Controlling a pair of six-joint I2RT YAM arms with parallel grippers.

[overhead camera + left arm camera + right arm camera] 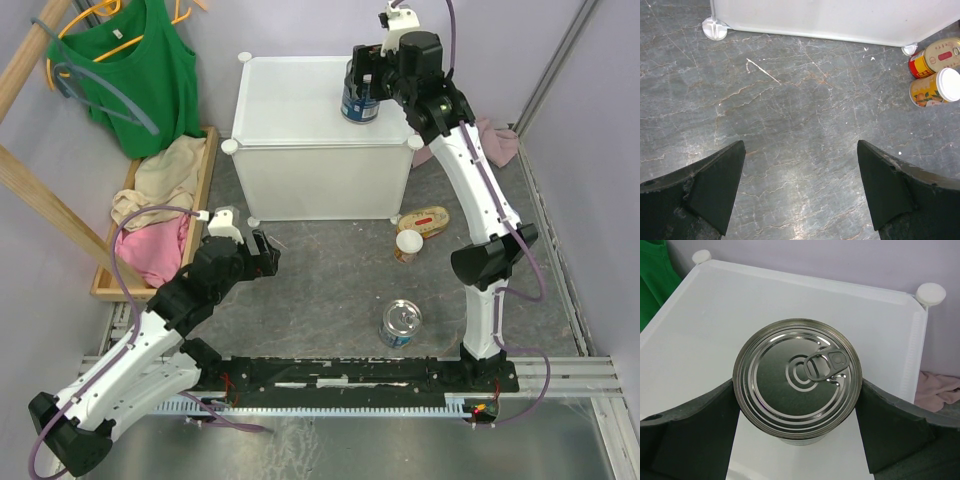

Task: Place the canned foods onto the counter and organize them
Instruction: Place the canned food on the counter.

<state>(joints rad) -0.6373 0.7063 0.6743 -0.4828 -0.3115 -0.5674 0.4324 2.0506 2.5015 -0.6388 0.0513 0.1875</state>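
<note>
Right claw clasps the can, which stands upright on the white desk; left claw gapes empty. That can looks rigid, heavyish and smooth-sided, so grip mid-wall, squarely.

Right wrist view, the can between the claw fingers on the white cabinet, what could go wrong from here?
1. The right claw hugs the tall can closely on both sides; pulling away crooked could drag or tip it on the cabinet.
2. The gold tin and small can crowd together on the table; grabbing one may knock the other.
</note>
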